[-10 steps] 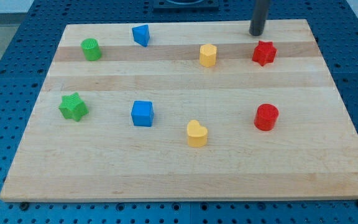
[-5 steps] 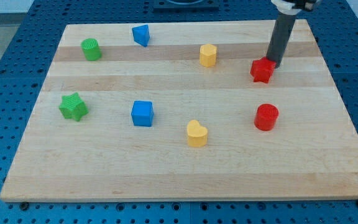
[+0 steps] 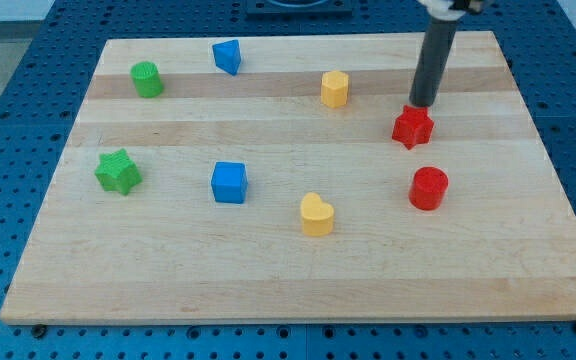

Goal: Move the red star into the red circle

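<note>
The red star (image 3: 412, 128) lies on the wooden board (image 3: 298, 250) at the view's right, above the red circle (image 3: 429, 188), with a gap between them. My tip (image 3: 422, 106) rests at the star's upper right edge, touching or nearly touching it. The dark rod rises from there toward the view's top.
A yellow hexagon (image 3: 335, 89) sits left of the star. A yellow heart (image 3: 316, 215) and a blue cube (image 3: 229, 182) lie lower down. A green star (image 3: 118, 172), a green cylinder (image 3: 147, 79) and a blue triangular block (image 3: 227, 56) are at the view's left.
My tip came down from the board's top edge to the red star and pushed it down and left, closer to the red circle. The other blocks have not moved.
</note>
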You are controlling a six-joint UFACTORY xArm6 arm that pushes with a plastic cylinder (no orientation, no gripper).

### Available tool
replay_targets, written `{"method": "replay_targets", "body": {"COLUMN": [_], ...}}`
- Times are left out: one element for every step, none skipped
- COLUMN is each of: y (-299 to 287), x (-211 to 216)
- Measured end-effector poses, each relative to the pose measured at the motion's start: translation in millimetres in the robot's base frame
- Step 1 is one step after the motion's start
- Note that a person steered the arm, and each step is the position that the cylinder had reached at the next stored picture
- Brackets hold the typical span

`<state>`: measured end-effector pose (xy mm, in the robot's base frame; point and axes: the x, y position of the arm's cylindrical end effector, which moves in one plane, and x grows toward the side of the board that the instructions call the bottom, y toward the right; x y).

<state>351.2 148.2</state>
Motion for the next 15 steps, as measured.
{"method": "replay_targets", "body": {"y": [-2,-2,-2,-2,-2,-2,-2,-37,-49,-50,-50,-31,-15,-15,-31], "x": [1,1,32,34,47,67,67,60,60,60,60,93,106,106,103]}}
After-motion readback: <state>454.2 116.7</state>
